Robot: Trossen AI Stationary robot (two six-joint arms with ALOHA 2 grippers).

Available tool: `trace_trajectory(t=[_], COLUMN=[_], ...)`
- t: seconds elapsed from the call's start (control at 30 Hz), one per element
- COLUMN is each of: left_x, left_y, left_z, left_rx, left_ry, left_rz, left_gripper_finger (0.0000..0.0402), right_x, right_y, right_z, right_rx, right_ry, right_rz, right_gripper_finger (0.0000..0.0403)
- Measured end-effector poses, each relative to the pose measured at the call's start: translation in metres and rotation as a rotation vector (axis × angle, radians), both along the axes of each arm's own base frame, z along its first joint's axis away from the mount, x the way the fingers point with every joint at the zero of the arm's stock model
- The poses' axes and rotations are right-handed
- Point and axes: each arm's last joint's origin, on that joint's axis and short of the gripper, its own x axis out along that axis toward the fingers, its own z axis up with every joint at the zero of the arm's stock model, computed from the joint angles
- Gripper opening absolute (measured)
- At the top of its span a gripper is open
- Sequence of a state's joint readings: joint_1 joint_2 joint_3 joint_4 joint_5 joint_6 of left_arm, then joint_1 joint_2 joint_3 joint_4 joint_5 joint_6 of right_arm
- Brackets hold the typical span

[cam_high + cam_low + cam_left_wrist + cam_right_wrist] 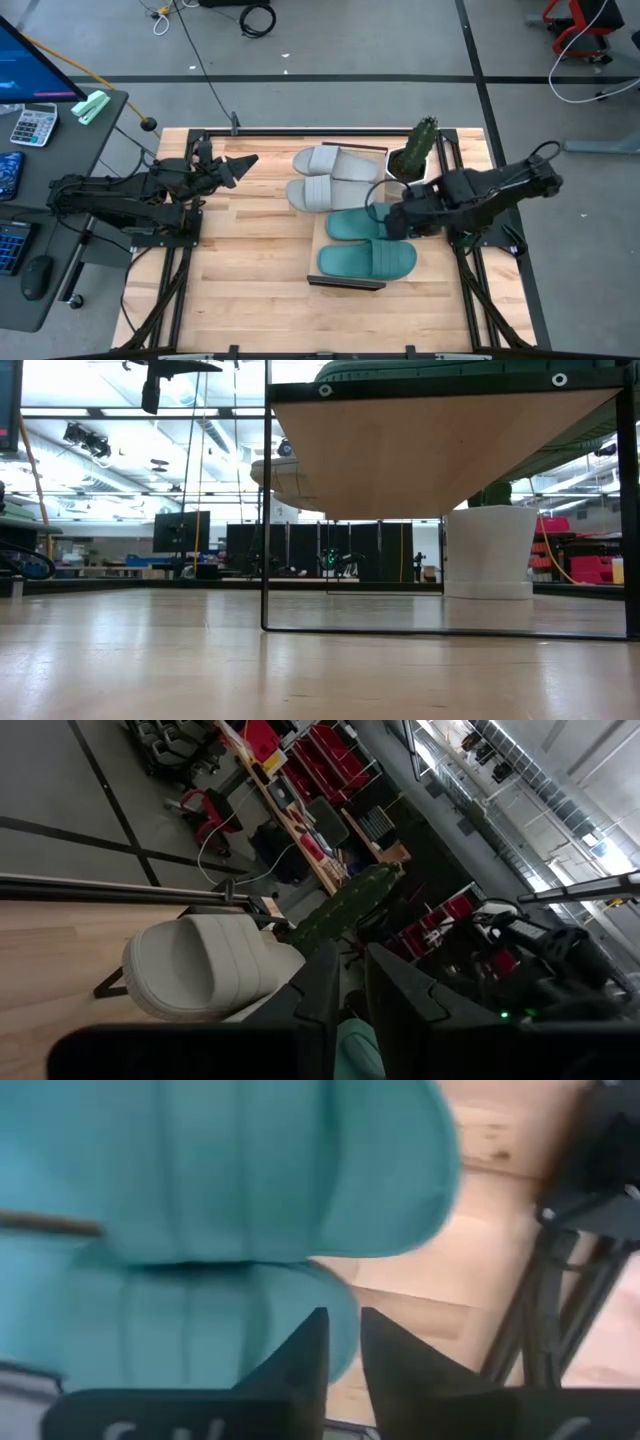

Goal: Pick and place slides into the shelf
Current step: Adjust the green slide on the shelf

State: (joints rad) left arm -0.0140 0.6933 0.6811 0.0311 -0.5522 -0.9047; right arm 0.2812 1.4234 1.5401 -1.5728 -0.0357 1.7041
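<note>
Slides are lying in a row on the shelf (318,252): two grey slides (328,176) at its far end, two teal slides (365,243) at its near end. The left gripper (243,164) is waiting left of the shelf, fingers nearly together, holding nothing. The right gripper (397,222) is hovering at the shelf's right edge, touching or just beside the teal slides, fingers almost closed and empty. Pulling away carelessly is likely risking a snag that drags a teal slide off.
</note>
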Motion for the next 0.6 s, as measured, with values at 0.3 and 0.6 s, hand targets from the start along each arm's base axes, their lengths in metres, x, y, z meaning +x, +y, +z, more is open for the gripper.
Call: trace_trajectory(t=[0.3, 0.6], left_x=[0.0, 0.0], left_y=[0.0, 0.0], left_z=[0.0, 0.0], left_rx=[-0.001, -0.007], left_ry=[-0.002, -0.006], left_rz=[-0.001, -0.001], left_gripper_finger=[0.0054, 0.0055], right_x=[-0.016, -0.021], right_y=[-0.006, -0.006], right_z=[-0.011, -0.04], right_rx=[-0.084, -0.092], right_ry=[0.007, 0.128], right_rz=[-0.151, -0.152], right_gripper_finger=[0.0149, 0.0161])
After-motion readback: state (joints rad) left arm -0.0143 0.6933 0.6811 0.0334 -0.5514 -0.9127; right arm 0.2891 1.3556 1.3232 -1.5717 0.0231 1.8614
